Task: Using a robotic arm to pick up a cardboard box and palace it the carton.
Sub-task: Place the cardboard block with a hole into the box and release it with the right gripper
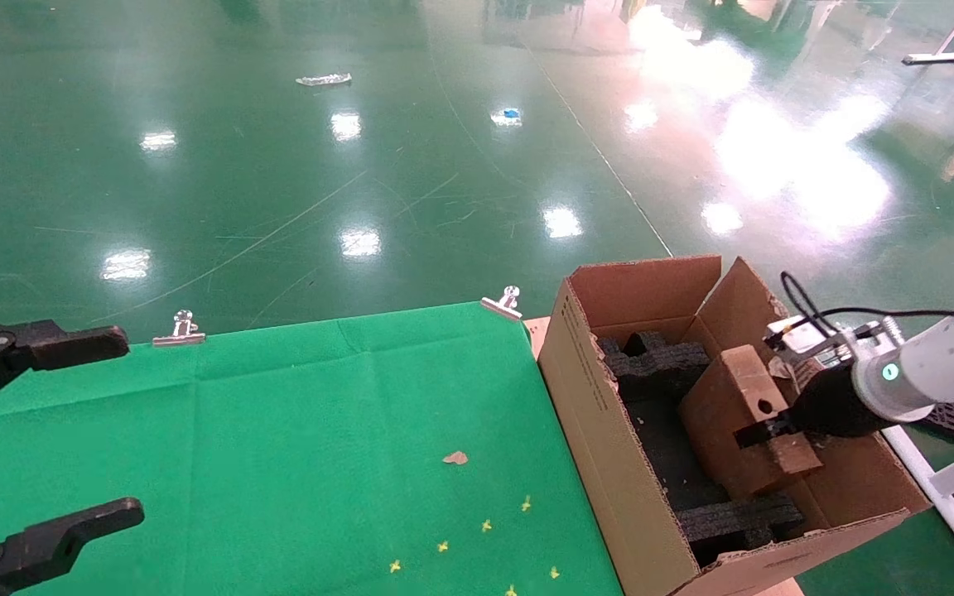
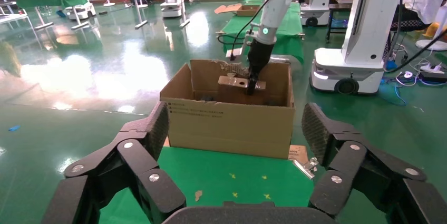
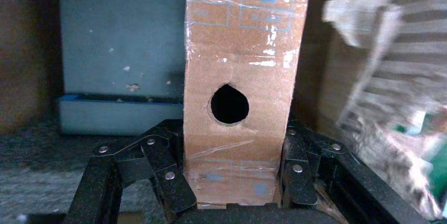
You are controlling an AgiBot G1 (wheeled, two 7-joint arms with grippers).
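left gripper [image 1: 46, 430] idles lower left, jaws apart over the table [image 1: 295, 430]. right gripper [image 1: 763, 430] clamps the cardboard box [image 1: 734, 406] inside the carton [image 1: 609, 430], foam inserts [image 1: 659, 360] partly hidden.

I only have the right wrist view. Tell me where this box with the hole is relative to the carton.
Observer: Head view shows the cardboard box inside the carton, tilted, above the black foam inserts.
Operator: Confirm the grip from outside.
Observer: The right gripper is shut on the box, near its hole.
Operator: Report the other arm.
Observer: The left gripper is open over the green cloth, away from the carton.
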